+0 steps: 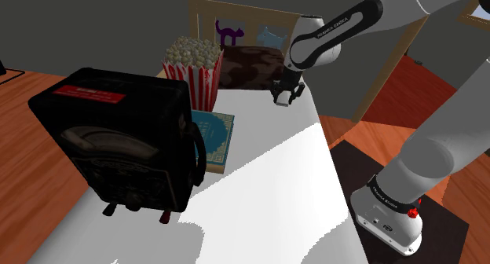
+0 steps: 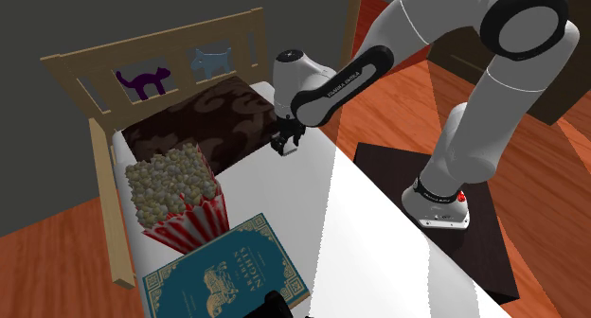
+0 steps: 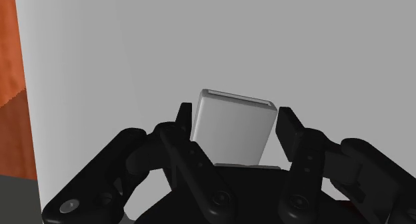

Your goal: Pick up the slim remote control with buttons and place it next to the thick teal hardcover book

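The slim remote [image 3: 235, 131] is drawn plain light grey, and its end stands between my black fingers just above the white surface. My gripper [image 3: 233, 119] is shut on the remote, one finger against each long side. In the shoulder view the gripper [image 1: 284, 96] hangs down over the white top near the brown patterned cover. The second exterior view has the gripper [image 2: 284, 144] at the same spot. The thick teal book [image 1: 213, 137] lies flat beside the popcorn box, well away from the gripper, with its ornate cover [image 2: 229, 272] facing up.
A red-striped popcorn box [image 1: 192, 66] stands beside the book. A large black meter-like case [image 1: 118, 144] stands in front of the book. A brown patterned cover [image 2: 204, 127] lies by the wooden headboard [image 2: 152, 65]. The white top [image 1: 275, 199] stretches toward the stand.
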Available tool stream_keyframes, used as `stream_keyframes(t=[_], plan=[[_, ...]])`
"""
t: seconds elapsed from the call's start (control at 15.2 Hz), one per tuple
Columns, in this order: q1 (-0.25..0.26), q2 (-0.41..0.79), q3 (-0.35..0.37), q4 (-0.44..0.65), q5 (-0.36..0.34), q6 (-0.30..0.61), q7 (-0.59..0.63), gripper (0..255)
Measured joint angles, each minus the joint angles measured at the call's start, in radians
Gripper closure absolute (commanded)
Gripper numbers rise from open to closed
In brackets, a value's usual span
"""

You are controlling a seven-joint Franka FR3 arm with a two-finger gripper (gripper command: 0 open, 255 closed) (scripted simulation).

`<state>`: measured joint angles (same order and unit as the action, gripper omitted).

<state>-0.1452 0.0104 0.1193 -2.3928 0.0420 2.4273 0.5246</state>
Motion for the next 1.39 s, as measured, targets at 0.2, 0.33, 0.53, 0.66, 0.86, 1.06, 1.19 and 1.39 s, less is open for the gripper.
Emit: stream_keyframes(t=[0.2, 0.33, 0.53, 0.66, 0.86, 1.06, 1.19, 1.39], plan=[[0.0, 0.0, 0.0, 0.0, 0.0, 0.0, 0.0, 255], [0.0, -0.004, 0.0, 0.001, 0.001, -0.005, -0.001, 255], [0.0, -0.029, 0.0, 0.01, 0.003, -0.039, 0.0, 255], [0.0, -0.049, 0.0, 0.02, 0.005, -0.068, -0.002, 255], [0.001, -0.072, 0.0, 0.04, 0.007, -0.111, -0.002, 255], [0.001, -0.097, -0.001, 0.052, 0.009, -0.148, -0.003, 255], [0.0, -0.112, -0.003, 0.064, 0.01, -0.175, -0.005, 255], [0.0, -0.129, -0.003, 0.088, 0.011, -0.216, -0.005, 255]])
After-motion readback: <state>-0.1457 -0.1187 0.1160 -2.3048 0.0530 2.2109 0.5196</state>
